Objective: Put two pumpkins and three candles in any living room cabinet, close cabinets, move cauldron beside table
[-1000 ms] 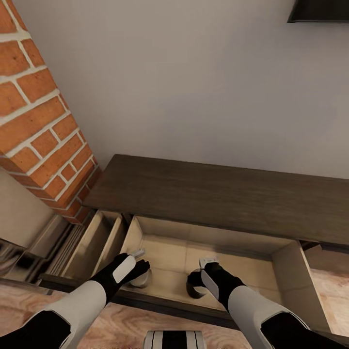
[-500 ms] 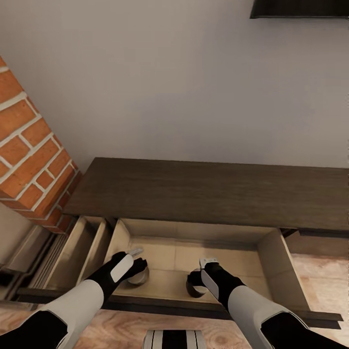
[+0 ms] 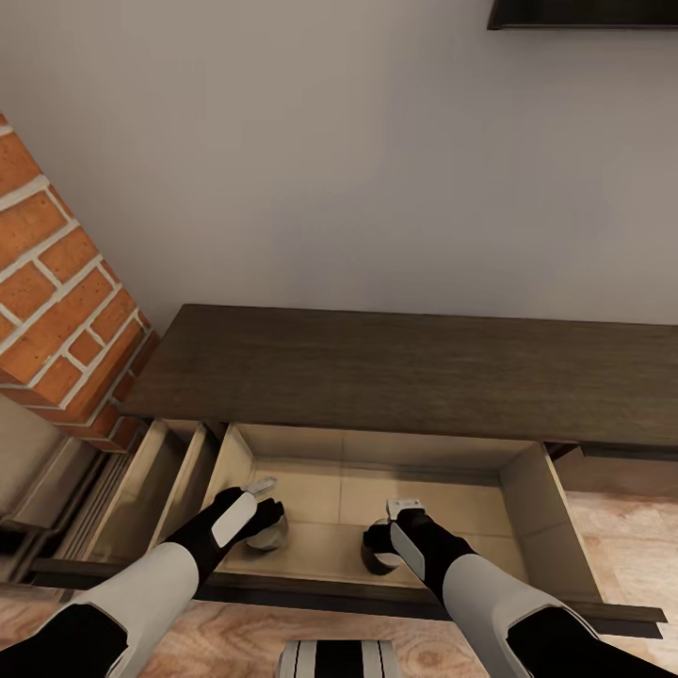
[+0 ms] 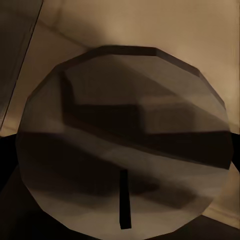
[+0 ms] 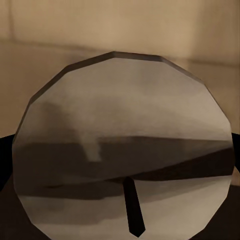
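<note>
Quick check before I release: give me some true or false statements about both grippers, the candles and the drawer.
1. Both grippers are over the open drawer. True.
2. The left gripper holds a pumpkin. False: there is a grey candle at it.
3. The right gripper has a candle at its tip. True.
4. The cabinet top carries a cauldron. False: nothing stands on it.
5. Every drawer is shut. False: the wide drawer is pulled out, and a narrow one beside it too.

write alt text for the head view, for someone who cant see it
Both grippers, left and right, each hold a candle down inside the open pale drawer of a dark wood cabinet against a grey wall, brick column at left.
</note>
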### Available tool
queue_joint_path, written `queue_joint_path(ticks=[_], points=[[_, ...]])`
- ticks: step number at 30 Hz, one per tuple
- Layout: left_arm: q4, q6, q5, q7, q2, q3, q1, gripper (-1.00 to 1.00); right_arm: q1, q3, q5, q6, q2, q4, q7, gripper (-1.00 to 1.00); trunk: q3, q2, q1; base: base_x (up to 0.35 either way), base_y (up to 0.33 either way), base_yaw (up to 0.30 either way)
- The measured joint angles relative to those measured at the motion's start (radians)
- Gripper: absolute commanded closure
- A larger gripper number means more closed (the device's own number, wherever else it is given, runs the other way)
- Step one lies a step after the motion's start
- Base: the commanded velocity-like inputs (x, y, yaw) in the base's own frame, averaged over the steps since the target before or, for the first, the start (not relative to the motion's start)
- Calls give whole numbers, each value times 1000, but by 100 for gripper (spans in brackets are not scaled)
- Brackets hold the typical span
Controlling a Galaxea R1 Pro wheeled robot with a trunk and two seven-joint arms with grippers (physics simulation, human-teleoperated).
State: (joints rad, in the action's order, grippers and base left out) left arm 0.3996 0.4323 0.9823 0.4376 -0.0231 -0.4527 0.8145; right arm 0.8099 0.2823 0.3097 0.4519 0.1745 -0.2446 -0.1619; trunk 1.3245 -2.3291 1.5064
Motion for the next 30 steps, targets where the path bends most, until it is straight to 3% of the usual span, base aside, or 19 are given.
queue_joint_path(ticks=[30], points=[[0, 2, -1, 0, 2, -1, 0, 100, 1, 2, -7, 3, 0, -24, -8, 100, 47, 0, 0, 0, 0, 0]])
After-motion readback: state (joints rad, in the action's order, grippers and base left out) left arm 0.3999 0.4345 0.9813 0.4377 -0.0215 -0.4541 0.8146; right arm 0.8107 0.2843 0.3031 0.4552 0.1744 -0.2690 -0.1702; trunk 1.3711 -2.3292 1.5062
